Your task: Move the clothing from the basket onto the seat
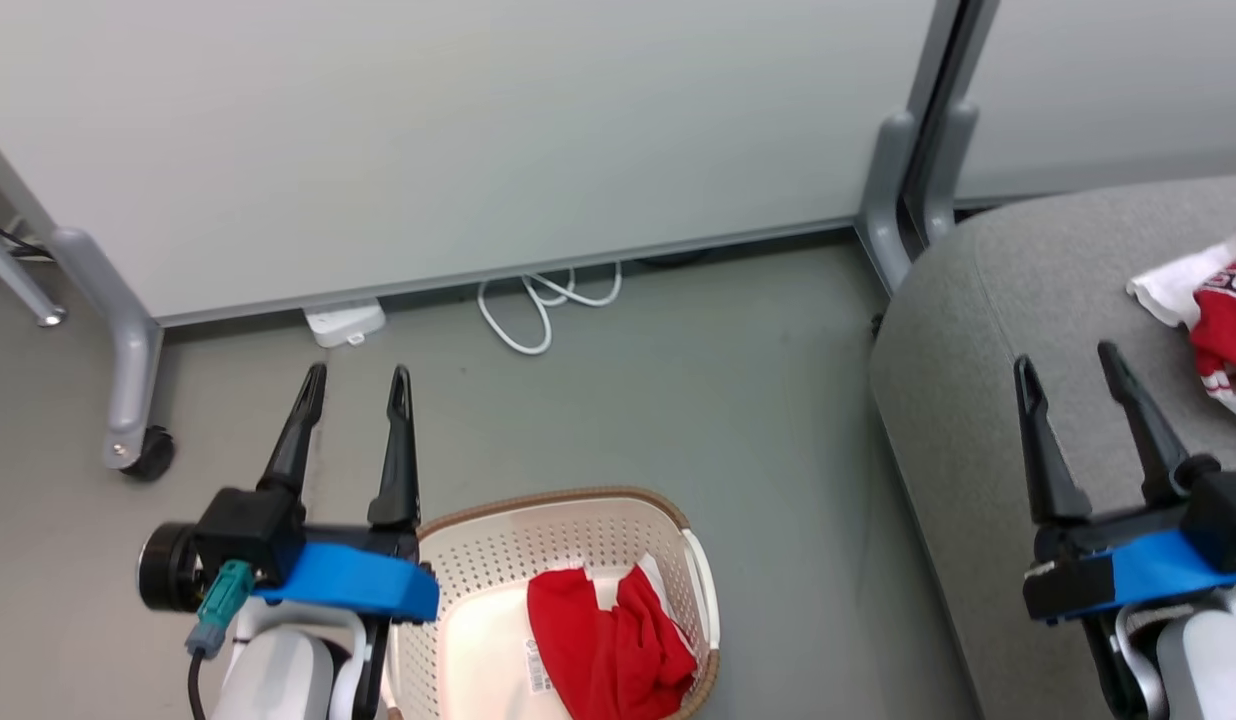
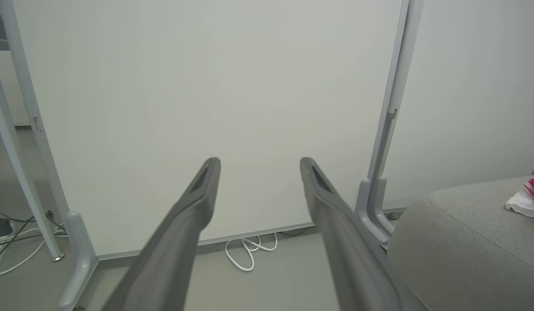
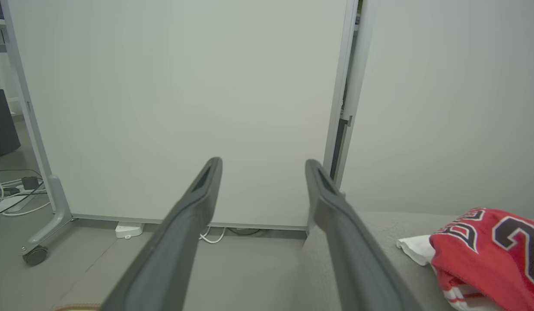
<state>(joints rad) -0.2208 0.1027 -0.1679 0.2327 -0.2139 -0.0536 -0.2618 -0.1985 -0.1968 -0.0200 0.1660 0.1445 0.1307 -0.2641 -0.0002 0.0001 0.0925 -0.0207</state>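
Left claw [image 1: 358, 372]: at 8 o'clock in the head view. Both dark fingers are spread, with nothing between them, and the tips point toward 12 o'clock over the grey floor [image 1: 738, 400]. Its blue mount crosses the basket's 9 o'clock rim in that view.

Right claw [image 1: 1066, 356]: at 4 o'clock. Its fingers are likewise parted and empty, above the seat's near edge, with the tips toward 12 o'clock.

Basket [image 1: 558, 497]: cream perforated plastic with a brown woven-look rim. It stands on the floor at 6 o'clock, between the two claws, nearer the left one and apart from the seat.

Plain red garment [image 1: 603, 650]: crumpled inside the basket, against the wall on its 3 o'clock side. A paper label [image 1: 536, 668] on the basket floor shows at the garment's 9 o'clock edge.

Jersey [image 1: 1228, 320]: red with white trim and black-and-white lettering. It lies bunched on the seat at 3 o'clock, cut off by the picture edge, at 1 o'clock from the right claw and clear of it. White fabric protrudes at its 10 o'clock side.

Seat [image 1: 1028, 300]: grey woven upholstery with a rounded edge, occupying 2 to 5 o'clock.

Partition panel [image 1: 428, 130]: pale, on grey legs, one with a caster [image 1: 148, 455], spanning 12 o'clock.

White cable [image 1: 538, 310]: looped on the floor at the panel's foot, at 12 o'clock from the basket. A small white box [image 1: 345, 322] lies at the cable's 9 o'clock side.
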